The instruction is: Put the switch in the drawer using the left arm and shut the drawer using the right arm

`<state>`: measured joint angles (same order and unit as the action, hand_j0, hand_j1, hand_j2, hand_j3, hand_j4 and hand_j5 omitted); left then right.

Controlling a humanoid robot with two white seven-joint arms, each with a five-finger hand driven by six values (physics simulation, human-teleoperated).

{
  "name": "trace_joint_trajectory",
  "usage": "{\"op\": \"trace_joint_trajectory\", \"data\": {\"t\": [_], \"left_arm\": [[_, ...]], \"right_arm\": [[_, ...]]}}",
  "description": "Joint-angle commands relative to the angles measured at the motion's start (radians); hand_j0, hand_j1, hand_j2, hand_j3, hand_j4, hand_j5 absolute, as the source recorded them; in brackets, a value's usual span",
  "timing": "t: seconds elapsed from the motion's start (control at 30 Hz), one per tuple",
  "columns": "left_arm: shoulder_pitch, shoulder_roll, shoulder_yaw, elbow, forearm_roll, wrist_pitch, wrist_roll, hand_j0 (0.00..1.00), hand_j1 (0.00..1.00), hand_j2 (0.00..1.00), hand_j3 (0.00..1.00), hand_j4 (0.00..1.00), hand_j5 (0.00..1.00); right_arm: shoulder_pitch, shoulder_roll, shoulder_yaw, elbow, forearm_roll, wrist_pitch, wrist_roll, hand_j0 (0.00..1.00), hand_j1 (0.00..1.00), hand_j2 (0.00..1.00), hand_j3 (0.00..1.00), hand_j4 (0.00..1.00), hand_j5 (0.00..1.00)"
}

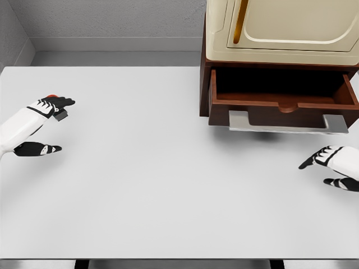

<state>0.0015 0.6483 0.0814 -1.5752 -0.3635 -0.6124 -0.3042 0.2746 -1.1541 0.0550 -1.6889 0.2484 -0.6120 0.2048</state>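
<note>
We note the left robot hand low over the white surface at its left side, arm entering from the left edge. Its upper fingers reach rightward and lie across the switch, a small grey block with a bit of red showing just above the knuckles; the thumb sits well below, apart from the block. We cannot tell whether the fingers actually clamp the switch or only rest against it, so its grip stays uncertain. The switch lies directly under those fingertips, touching or nearly touching the surface, far to the left of the drawer. The drawer stands pulled out from the dark wooden cabinet, its inside in shadow, a pale grey handle along its front edge. A cream box with a gold strip sits on top of the cabinet. Our right robot hand shows at the right edge, just below and to the right of the handle, apart from it, fingers loosely spread and holding nothing, index pointing left.
</note>
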Motion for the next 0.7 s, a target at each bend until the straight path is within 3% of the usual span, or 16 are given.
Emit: {"op": "trace_joint_trajectory", "data": {"t": [0.0,0.2,0.37,0.43,0.5,0.53,0.67], "left_arm": [[0.0,0.001,0.001,0.0,0.008,0.002,0.001,1.0,1.0,1.0,1.0,1.0,1.0],[-0.002,-0.019,0.001,0.011,0.023,0.002,0.004,1.0,1.0,1.0,1.0,1.0,1.0],[-0.028,-0.019,-0.005,0.014,0.224,0.002,0.01,1.0,1.0,1.0,1.0,1.0,1.0],[-0.077,-0.022,-0.018,0.03,0.233,0.002,0.004,1.0,1.0,1.0,1.0,1.0,1.0],[-0.178,-0.022,-0.086,0.095,0.235,0.002,0.001,1.0,1.0,1.0,1.0,1.0,1.0],[-0.209,-0.022,-0.112,0.106,0.244,0.032,-0.01,1.0,1.0,1.0,1.0,1.0,1.0],[-0.299,-0.042,-0.193,0.161,0.281,0.281,-0.093,1.0,1.0,1.0,1.0,1.0,1.0]], "right_arm": [[-0.002,-0.001,-0.003,-0.012,0.0,0.001,0.005,0.72,0.72,0.72,0.72,0.72,0.72],[-0.008,0.04,-0.006,-0.038,-0.001,0.001,0.088,0.73,0.73,0.73,0.73,0.73,0.73],[-0.003,0.04,-0.029,-0.043,-0.001,0.001,0.091,0.74,0.74,0.74,0.74,0.74,0.74],[-0.008,0.042,-0.032,-0.043,-0.004,0.001,0.091,0.75,0.75,0.75,0.75,0.75,0.75],[-0.009,0.048,-0.032,-0.043,-0.009,0.001,0.091,0.75,0.75,0.75,0.75,0.75,0.75],[-0.011,0.082,-0.03,-0.044,-0.009,0.001,0.091,0.78,0.78,0.78,0.78,0.78,0.78],[-0.011,0.125,-0.03,-0.061,-0.015,0.001,0.088,0.78,0.78,0.78,0.78,0.78,0.78]]}}
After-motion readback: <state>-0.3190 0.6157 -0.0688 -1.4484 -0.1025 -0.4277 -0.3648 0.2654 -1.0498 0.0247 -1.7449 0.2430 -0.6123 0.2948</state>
